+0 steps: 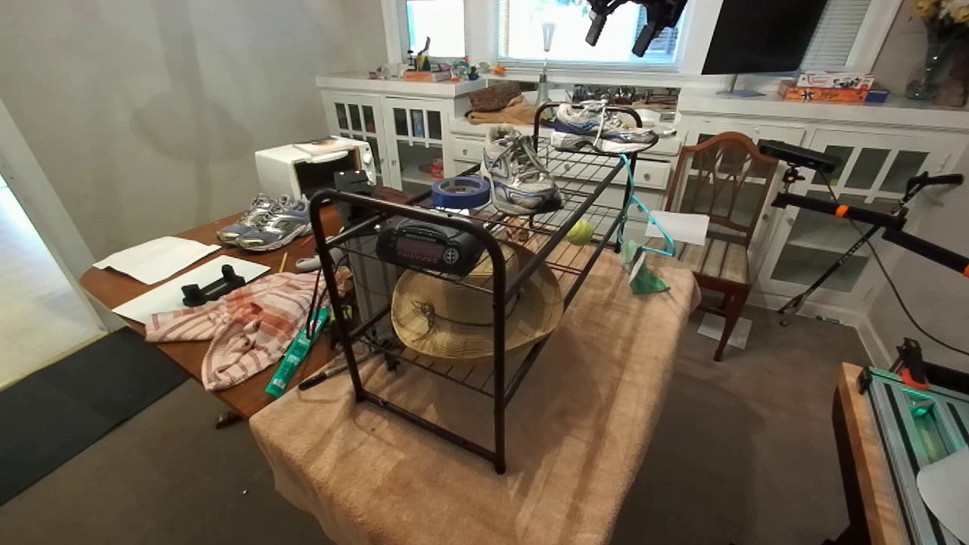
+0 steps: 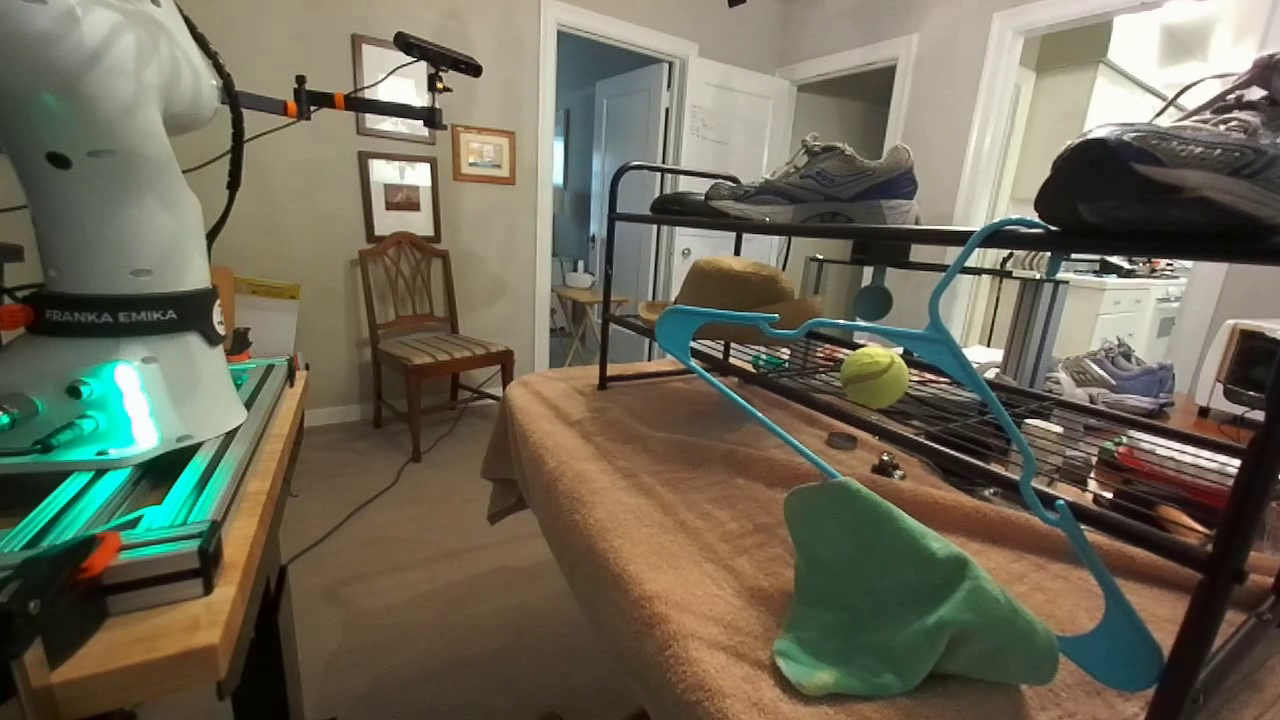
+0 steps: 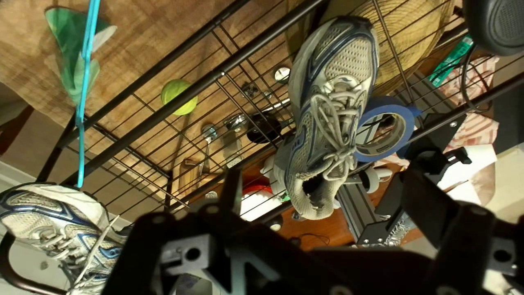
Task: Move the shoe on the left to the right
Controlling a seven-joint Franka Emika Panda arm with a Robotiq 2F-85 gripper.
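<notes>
My claw [image 1: 616, 45] is spread wide and empty, presumably to straddle the left shoe [image 1: 522, 174]. That's on the rack [image 1: 499, 348], set back from my edge of the bench [image 1: 598, 363], guessing for swing room.

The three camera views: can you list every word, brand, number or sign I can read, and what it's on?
"FRANKA EMIKA", on the black band around the robot arm.
Clock radio: marks too blurred to read.
Blue tape: print inside the roll too small to read.
Green packet: lettering too blurred to read.
Stacked boxes: print too small to read.
Paper on the door: marks too small to read.
</notes>
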